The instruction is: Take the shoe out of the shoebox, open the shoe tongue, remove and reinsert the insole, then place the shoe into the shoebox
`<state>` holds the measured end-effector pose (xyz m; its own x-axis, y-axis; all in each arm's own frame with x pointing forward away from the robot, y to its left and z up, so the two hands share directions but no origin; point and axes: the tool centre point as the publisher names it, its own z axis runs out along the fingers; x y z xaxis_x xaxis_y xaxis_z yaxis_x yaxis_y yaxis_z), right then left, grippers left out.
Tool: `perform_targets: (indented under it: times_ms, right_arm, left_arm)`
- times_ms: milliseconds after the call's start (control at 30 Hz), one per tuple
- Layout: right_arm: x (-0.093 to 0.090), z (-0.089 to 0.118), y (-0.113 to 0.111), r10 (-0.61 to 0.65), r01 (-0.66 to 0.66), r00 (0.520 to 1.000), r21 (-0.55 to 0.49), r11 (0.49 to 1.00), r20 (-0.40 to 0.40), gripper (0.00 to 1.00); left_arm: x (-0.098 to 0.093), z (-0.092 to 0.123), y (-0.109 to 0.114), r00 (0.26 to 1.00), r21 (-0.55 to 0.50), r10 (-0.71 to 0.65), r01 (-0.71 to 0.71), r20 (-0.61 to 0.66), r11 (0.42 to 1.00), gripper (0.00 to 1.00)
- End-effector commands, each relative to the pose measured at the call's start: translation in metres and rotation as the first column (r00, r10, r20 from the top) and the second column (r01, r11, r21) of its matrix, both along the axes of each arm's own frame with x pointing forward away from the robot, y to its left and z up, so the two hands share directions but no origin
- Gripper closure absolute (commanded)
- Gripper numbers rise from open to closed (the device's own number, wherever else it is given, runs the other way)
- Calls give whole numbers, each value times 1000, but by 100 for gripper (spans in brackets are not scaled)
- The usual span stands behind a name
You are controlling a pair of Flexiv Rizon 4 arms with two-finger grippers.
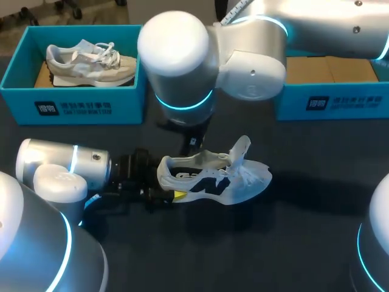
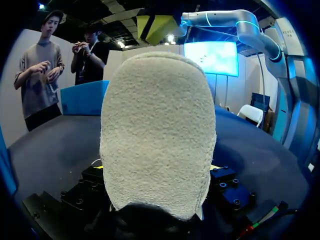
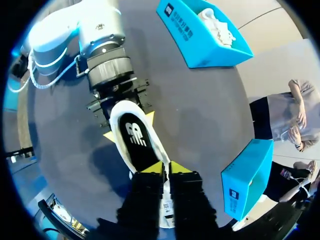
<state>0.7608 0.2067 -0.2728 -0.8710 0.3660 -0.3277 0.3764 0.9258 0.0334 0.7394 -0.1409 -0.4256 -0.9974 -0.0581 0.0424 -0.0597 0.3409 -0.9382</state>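
Note:
A white shoe (image 1: 213,177) with a dark logo lies on its sole on the dark table (image 1: 304,243), its tongue (image 1: 240,149) lifted up. My left gripper (image 1: 170,185) reaches in from the left. Its yellow fingertips (image 3: 110,135) press on both sides of the heel (image 2: 157,135), which fills the left wrist view. My right gripper (image 3: 167,169) comes down from above toward the shoe's opening, fingers shut together above the front part of the black insole (image 3: 135,140). The shoe's toe is hidden under the right gripper in the right wrist view.
A blue shoebox (image 1: 24,91) at the back left holds a second pale shoe (image 1: 91,61). Another blue shoebox (image 1: 331,103) stands at the back right. My right arm's big joint (image 1: 176,61) hangs over the table's middle back.

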Motion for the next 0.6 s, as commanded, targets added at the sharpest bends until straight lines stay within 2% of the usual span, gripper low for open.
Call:
perform_targets:
  times_ms: [33, 133, 200, 367, 400, 600]
  right_arm:
    - [0, 0, -3, 4, -4, 1000, 7, 1000, 0, 100]
    - [0, 0, -3, 4, -4, 1000, 7, 1000, 0, 100]
    - [-3, -4, 1, 140, -140, 990, 6, 990, 32, 100]
    - [-8, -12, 7, 335, -338, 940, -43, 940, -57, 100]
    - [-10, -16, 7, 328, -333, 941, -48, 942, -85, 100]
    - [-11, -34, 5, 376, -384, 917, -40, 922, -134, 100]
  left_arm:
    - [10, -18, -1, 1000, 4, 1, -1, -1, 1000, 100]
    - [10, -18, -1, 1000, 4, 1, -1, -1, 1000, 100]
    - [10, -18, -1, 1000, 4, 1, -1, -1, 1000, 100]
    - [10, -18, -1, 1000, 4, 1, -1, -1, 1000, 100]
    - [10, -18, -1, 1000, 4, 1, -1, -1, 1000, 100]
    - [10, -18, -1, 1000, 4, 1, -1, -1, 1000, 100]
